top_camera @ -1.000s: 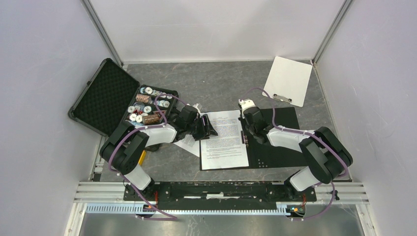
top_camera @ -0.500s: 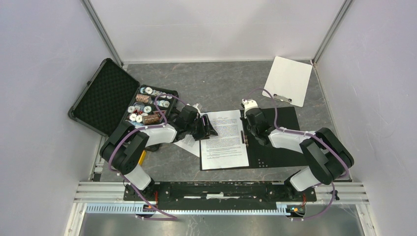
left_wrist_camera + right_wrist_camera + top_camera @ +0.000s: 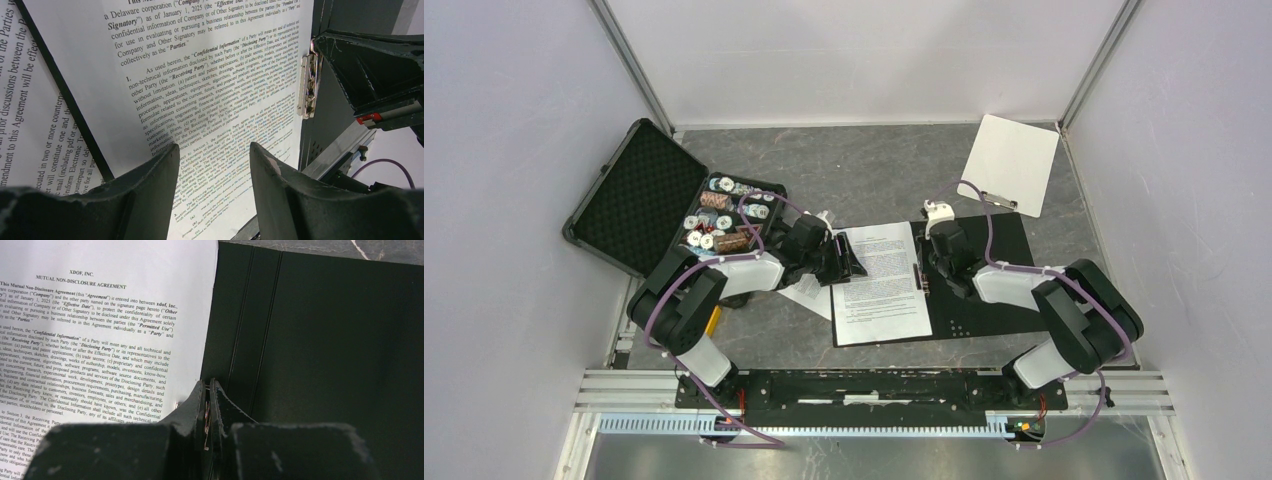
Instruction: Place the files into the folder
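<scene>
Right tool [image 3: 207,390] on thin metal clip [image 3: 307,85]

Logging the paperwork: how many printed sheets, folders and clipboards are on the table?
Printed sheets: 2 (one on the folder, one beside it)
Open folder: 1
Clipboard: 1
Total: 4

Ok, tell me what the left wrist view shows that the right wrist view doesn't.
Left wrist only: the open left gripper over the top sheet, a second sheet outside the folder, and the clip seen whole. Right wrist only: the sheet's title and the folder's bare right half. Both: the top sheet, the folder's black inside, and the right gripper at the clip.
</scene>
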Tool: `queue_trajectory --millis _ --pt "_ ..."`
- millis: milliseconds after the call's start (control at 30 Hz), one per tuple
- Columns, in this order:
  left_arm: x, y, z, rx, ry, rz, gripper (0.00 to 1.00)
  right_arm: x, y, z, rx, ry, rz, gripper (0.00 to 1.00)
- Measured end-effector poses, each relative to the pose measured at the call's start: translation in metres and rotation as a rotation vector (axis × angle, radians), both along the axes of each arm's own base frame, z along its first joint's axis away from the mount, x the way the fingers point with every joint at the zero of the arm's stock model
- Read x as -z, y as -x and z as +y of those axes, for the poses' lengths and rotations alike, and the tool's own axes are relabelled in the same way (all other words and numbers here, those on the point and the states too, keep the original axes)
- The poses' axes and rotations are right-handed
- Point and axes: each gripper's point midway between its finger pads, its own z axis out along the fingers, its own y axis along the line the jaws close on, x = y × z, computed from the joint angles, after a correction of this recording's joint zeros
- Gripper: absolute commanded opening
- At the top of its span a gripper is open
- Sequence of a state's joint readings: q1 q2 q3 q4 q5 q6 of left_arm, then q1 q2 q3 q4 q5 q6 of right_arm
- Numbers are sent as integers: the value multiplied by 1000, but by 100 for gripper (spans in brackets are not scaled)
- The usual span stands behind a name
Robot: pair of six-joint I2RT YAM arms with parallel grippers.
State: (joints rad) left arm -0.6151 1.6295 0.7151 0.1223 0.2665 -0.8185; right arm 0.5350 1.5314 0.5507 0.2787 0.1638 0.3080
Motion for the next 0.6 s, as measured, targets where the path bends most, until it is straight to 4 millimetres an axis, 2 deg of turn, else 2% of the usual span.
queue_trajectory --millis 600 --pt "0 0 -1 -1 -7 1 62 -10 2 -4 40 -68 -42 8"
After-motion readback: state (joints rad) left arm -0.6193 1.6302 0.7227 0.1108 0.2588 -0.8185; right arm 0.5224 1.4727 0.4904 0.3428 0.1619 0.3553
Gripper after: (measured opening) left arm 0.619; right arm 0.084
